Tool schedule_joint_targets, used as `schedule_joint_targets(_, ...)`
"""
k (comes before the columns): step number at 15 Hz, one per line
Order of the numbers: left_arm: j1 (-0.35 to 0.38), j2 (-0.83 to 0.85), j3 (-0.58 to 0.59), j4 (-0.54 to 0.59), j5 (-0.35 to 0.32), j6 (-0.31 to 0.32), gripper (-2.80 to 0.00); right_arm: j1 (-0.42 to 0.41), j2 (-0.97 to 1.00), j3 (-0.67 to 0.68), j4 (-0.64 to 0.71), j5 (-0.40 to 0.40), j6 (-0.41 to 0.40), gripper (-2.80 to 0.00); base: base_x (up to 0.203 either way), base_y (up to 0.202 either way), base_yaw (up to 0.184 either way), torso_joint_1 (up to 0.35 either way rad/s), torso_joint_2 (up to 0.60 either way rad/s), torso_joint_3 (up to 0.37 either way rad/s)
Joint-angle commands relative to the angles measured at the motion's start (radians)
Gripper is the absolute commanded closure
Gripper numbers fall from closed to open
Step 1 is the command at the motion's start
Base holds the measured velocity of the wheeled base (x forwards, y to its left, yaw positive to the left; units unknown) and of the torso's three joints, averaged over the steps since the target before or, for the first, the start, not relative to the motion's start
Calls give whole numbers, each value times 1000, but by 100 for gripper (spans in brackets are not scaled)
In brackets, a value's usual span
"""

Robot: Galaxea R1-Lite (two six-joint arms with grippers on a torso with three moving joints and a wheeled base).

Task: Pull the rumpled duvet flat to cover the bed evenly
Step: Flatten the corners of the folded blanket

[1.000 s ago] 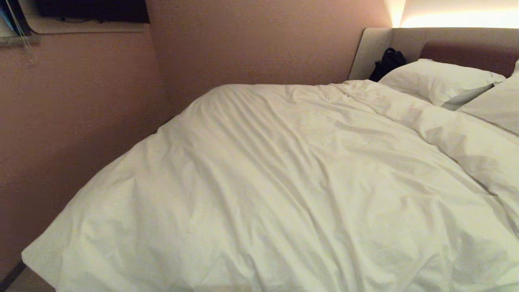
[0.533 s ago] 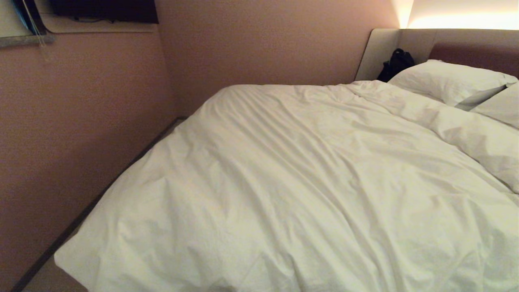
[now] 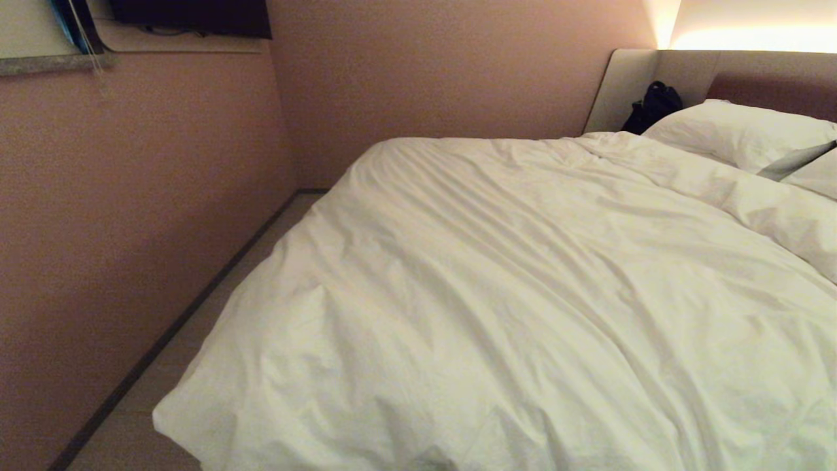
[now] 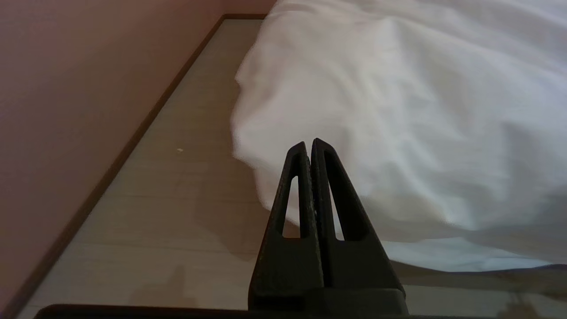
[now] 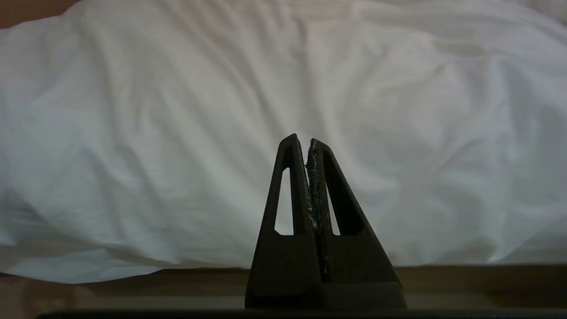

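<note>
Pink-walled room w/ bed (image 3: pixel 628 85) — creased duvet (image 3: pixel 523 294) spread across it; left gripper (image 4: pixel 308 144) & right gripper (image 5: pixel 302 141) both closed, empty, short of its edge.

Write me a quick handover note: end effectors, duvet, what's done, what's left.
Left end effector: shut, empty, short of the duvet's corner by the floor.
Right end effector: shut, empty, facing the duvet's near edge.
Duvet covers the bed up to the pillows; creased, one corner hangs toward the floor.
Done: mostly spread.
Left: smooth creases, check evenness.
</note>
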Motion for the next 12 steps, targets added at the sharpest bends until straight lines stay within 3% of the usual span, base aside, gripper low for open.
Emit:
schedule_joint_targets(1,0,0,-1,0,1,1,0,1,0,0,-1,0,0,0,0,194,4,-2,7,3)
schedule_joint_targets(5,0,1,1,0,4,-4,0,1,0,0,-1,0,0,0,0,137,2,4,3,1)
schedule_joint_targets(12,0,0,-1,2,-1,6,0,1,0,0,-1,0,0,0,0,0,0,0,0,0)
